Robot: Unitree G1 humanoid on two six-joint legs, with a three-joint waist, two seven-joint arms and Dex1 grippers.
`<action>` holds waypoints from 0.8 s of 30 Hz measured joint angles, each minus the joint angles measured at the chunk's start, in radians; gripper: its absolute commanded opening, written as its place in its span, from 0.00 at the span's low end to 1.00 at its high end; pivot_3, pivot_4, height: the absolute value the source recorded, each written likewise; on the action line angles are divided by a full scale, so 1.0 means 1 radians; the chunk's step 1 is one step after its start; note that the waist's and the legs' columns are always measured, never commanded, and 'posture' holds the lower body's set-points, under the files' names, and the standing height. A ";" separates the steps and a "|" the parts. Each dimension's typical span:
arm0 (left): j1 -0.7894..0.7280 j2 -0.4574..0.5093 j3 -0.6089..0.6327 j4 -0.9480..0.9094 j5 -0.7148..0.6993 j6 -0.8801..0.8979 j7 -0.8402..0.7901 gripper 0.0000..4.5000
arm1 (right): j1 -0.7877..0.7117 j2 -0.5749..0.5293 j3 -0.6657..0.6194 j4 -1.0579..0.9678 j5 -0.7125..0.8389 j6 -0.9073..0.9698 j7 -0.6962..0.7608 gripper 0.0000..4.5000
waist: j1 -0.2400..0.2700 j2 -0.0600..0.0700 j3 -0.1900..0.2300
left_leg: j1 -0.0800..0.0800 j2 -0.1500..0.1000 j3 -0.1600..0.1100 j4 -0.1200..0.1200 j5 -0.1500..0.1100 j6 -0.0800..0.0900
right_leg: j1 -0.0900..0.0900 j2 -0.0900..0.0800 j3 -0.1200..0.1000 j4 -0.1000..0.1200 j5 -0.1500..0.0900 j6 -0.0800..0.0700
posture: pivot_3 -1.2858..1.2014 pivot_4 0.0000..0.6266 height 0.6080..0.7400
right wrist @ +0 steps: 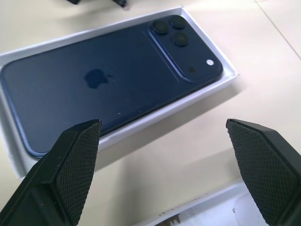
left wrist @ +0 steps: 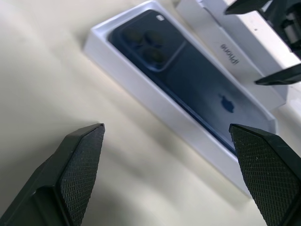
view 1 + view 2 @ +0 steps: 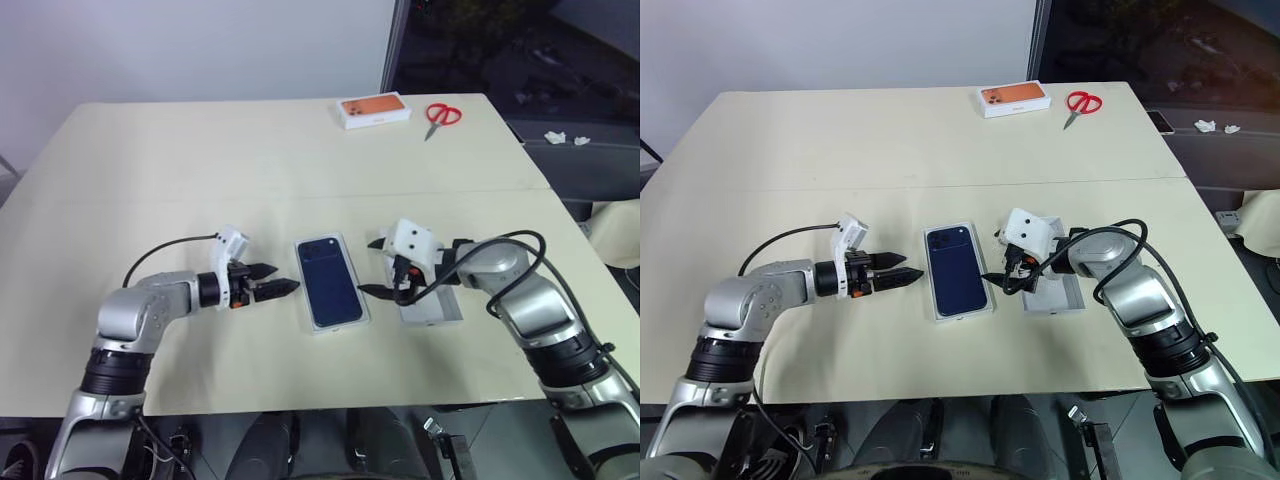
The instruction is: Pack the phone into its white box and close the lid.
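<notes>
The dark blue phone [image 3: 331, 281] lies back up inside the white box [image 3: 341, 327] at the middle of the table, its camera cluster at the far end. Just right of the box the white lid [image 3: 441, 311] lies flat, partly under my right wrist. My left gripper [image 3: 284, 279] hovers open just left of the box, pointing at it, with nothing between its fingers. On the other side my right gripper [image 3: 367, 267] is open too, between box and lid, and empty. The wrist views show the phone [image 1: 108, 80] seated within the box rim [image 2: 155, 106].
A small orange-topped box [image 3: 373, 110] and red scissors [image 3: 441, 115] sit at the table's far edge. A seam [image 3: 300, 197] crosses the table beyond the white box. Cables loop off both wrists. The table's front edge is close below my arms.
</notes>
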 measured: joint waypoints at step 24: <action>0.009 -0.077 -0.079 0.025 0.060 -0.082 0.050 0.25 | 0.063 -0.027 0.103 0.062 -0.147 -0.198 -0.023 0.23 | 0.005 0.000 0.000 | 0.000 -0.001 0.000 0.002 0.000 0.000 | 0.001 -0.001 0.000 0.000 0.000 0.000 | 0.52 0.24 1.00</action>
